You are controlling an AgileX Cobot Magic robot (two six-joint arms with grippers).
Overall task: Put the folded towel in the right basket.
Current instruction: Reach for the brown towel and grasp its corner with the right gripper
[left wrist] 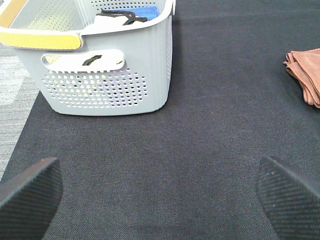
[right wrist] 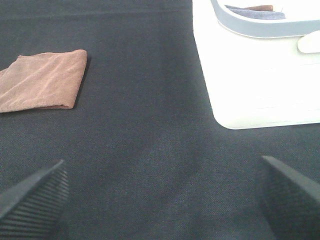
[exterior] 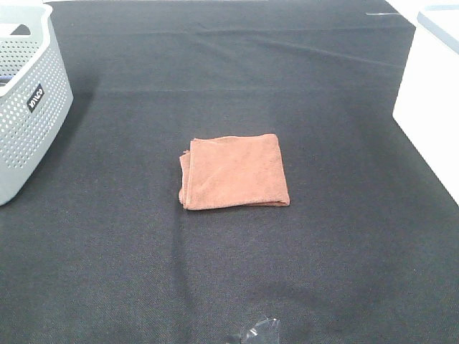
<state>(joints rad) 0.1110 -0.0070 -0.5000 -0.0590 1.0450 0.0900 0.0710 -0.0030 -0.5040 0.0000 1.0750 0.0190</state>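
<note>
A folded brown towel [exterior: 235, 172] lies flat on the black table cloth near the middle. It also shows in the left wrist view [left wrist: 306, 75] and in the right wrist view [right wrist: 41, 81]. The right basket [exterior: 428, 93] is white and stands at the table's right edge; the right wrist view shows its wall [right wrist: 260, 80]. My left gripper [left wrist: 157, 195] is open and empty, over the cloth beside the left basket. My right gripper [right wrist: 160, 197] is open and empty, over the cloth between the towel and the right basket. Neither gripper shows in the high view.
A grey perforated basket [exterior: 29, 93] stands at the left edge; in the left wrist view [left wrist: 100, 75] it holds folded cloths. The right basket holds folded cloths [right wrist: 255, 11] too. A small shiny piece [exterior: 259, 332] lies at the front edge.
</note>
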